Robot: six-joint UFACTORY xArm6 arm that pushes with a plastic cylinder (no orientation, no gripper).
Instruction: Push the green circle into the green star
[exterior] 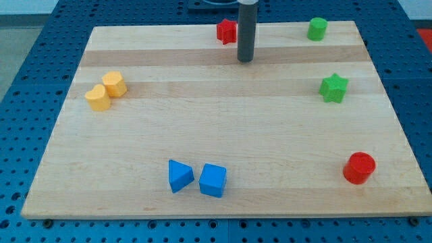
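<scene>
The green circle [317, 28] is a short green cylinder near the view's top right edge of the wooden board [223, 128]. The green star [333, 88] lies below it, near the right side, with a clear gap between them. My tip [245, 60] is the lower end of the dark rod at the view's top centre. It is well left of the green circle and just right of and below a red block [226, 30].
Two yellow blocks [106, 90] touch each other at the view's left. A blue triangle [179, 175] and a blue cube [212, 180] sit side by side at the bottom centre. A red cylinder [358, 167] stands at the bottom right.
</scene>
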